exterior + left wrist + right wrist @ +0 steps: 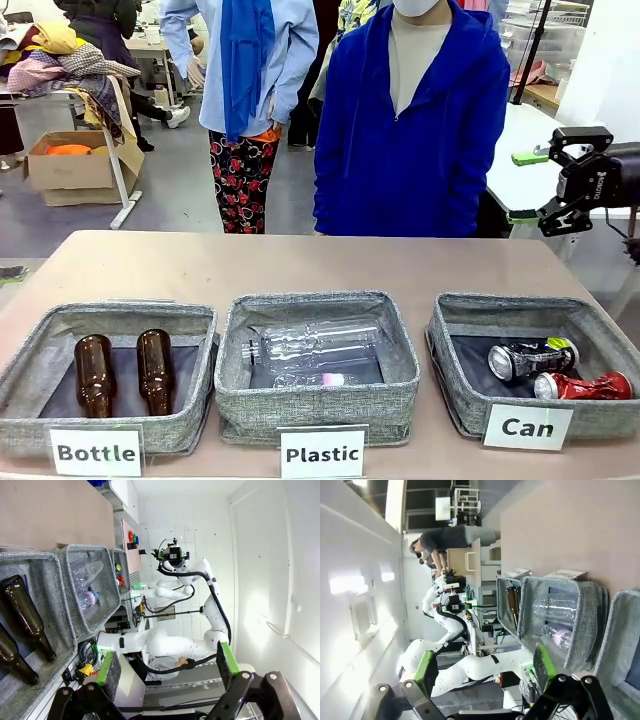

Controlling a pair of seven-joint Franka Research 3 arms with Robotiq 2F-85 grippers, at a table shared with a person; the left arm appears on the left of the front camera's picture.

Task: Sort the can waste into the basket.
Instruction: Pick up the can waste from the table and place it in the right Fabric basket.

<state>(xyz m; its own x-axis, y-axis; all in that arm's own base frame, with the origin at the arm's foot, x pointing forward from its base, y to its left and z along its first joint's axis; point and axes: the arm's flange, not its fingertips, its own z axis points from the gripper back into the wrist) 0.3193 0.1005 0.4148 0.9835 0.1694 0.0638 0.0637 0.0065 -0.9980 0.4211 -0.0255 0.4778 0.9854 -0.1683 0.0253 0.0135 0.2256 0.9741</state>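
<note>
The right gripper [535, 187], black with green pads, hangs in the air off the far right corner of the table, turned sideways, its jaws spread apart with nothing between them. In its own wrist view the right gripper [485, 672] shows the same wide gap between its two green-padded fingers [426, 665]. The left gripper [167, 667] also stands apart and empty in its wrist view, held off the table's left side.

Below and nearer than the right gripper, at the right end of the table, sits the rectangular grey woven-fabric basket [455, 375] with a dark lining and a white card reading "Can". Both cans lie on their sides inside it. The dark blue-black metal can with silver ends [532, 358] lies with its long axis running left to right, slightly tilted, one silver end facing left. Just nearer, the crushed red metal can [583, 386] lies almost parallel, its silver end also to the left.

To the left stand two matching grey bins: the middle bin labelled "Plastic" [318, 400] holds clear plastic bottles [312, 345], and the left bin labelled "Bottle" [110, 425] holds two brown glass bottles [95, 373] lying lengthwise near to far.

The beige tabletop [300, 262] is plain. Beyond its far edge stands a person in a blue hooded jacket [415, 120], in a workshop room with a grey floor.
</note>
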